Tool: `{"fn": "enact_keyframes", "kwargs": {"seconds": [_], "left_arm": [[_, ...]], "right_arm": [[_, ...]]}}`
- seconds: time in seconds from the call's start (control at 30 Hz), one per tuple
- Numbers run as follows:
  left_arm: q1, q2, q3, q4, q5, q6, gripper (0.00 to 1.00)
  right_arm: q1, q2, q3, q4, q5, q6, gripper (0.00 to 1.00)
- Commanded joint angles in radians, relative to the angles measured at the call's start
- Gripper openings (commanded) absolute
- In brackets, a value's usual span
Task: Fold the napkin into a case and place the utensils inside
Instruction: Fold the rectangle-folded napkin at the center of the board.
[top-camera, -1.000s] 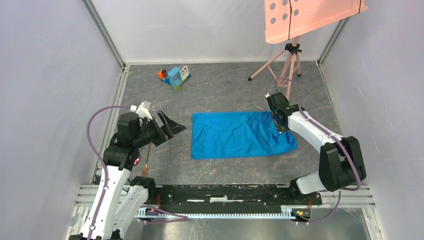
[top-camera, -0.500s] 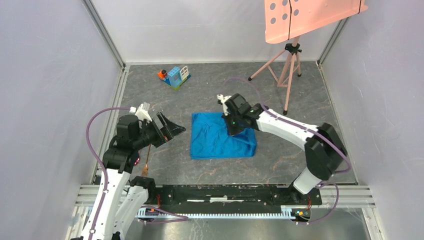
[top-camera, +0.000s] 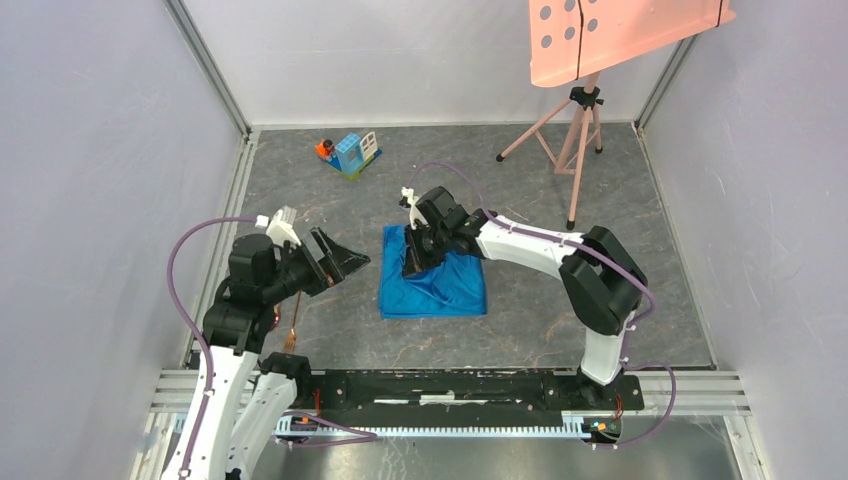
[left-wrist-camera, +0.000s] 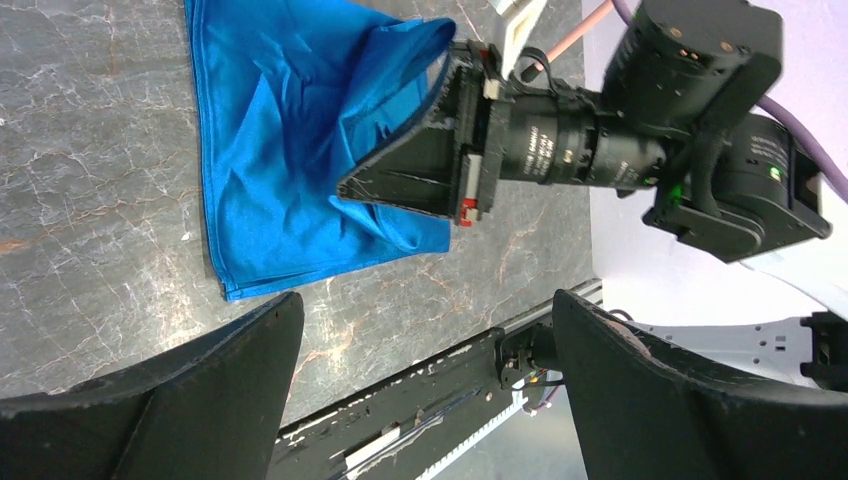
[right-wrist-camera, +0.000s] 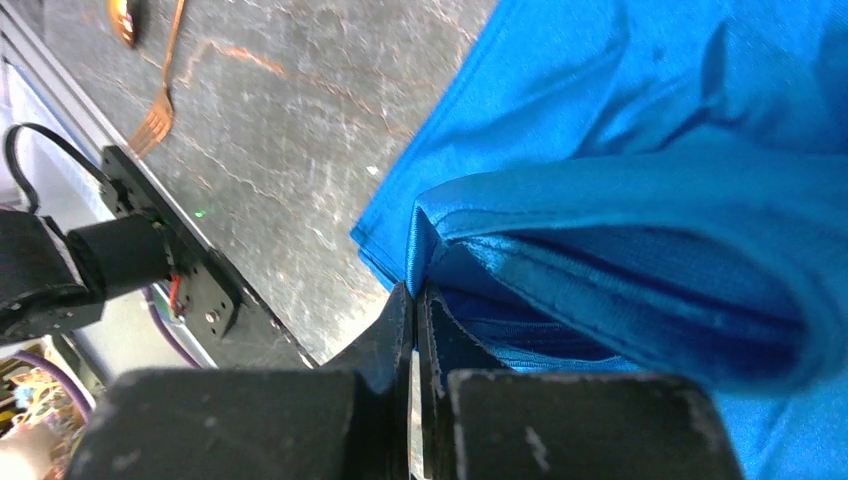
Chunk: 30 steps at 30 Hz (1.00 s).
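Observation:
The bright blue napkin (top-camera: 445, 288) lies doubled over on the grey table, its upper layer lifted at the left. My right gripper (top-camera: 412, 262) is shut on that lifted edge, and the right wrist view shows the hem pinched between the fingertips of the gripper (right-wrist-camera: 415, 290), with the napkin (right-wrist-camera: 620, 200) billowing above. My left gripper (top-camera: 345, 262) hovers open just left of the cloth, nothing between its fingers (left-wrist-camera: 250, 345). From the left wrist the napkin (left-wrist-camera: 280, 150) is seen under the right gripper (left-wrist-camera: 400, 185). The copper fork (right-wrist-camera: 158, 108) and spoon (right-wrist-camera: 125, 15) lie left of the cloth; the fork (top-camera: 292, 335) and part of the spoon show from above.
A small blue-and-white toy block house (top-camera: 350, 153) stands at the back left. A pink tripod (top-camera: 578, 125) with a pink board stands at the back right. The black base rail (top-camera: 450, 385) runs along the near edge. White walls close in on both sides.
My right gripper has carried the napkin's right edge leftward across the cloth, so the spread cloth is now folded to about half its width. The left arm has barely moved.

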Motion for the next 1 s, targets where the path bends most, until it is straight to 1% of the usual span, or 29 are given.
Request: {"fn": "enact_keyframes", "kwargs": {"seconds": [0.0, 0.57, 0.77, 0.97], "left_arm": [[-0.003, -0.017, 0.005, -0.011, 0.008, -0.02, 1.0], [-0.003, -0.013, 0.019, -0.03, 0.007, -0.004, 1.0], [-0.002, -0.011, 0.022, -0.033, 0.007, -0.003, 1.0], [-0.002, -0.005, 0.027, -0.031, 0.011, -0.002, 1.0]], "right_arm": [[-0.001, 0.058, 0.079, 0.056, -0.057, 0.045, 0.0], [-0.009, 0.134, 0.109, 0.056, -0.003, 0.038, 0.0], [-0.039, 0.098, 0.087, 0.026, 0.053, 0.036, 0.0], [-0.067, 0.055, 0.038, 0.025, 0.07, 0.042, 0.0]]}}
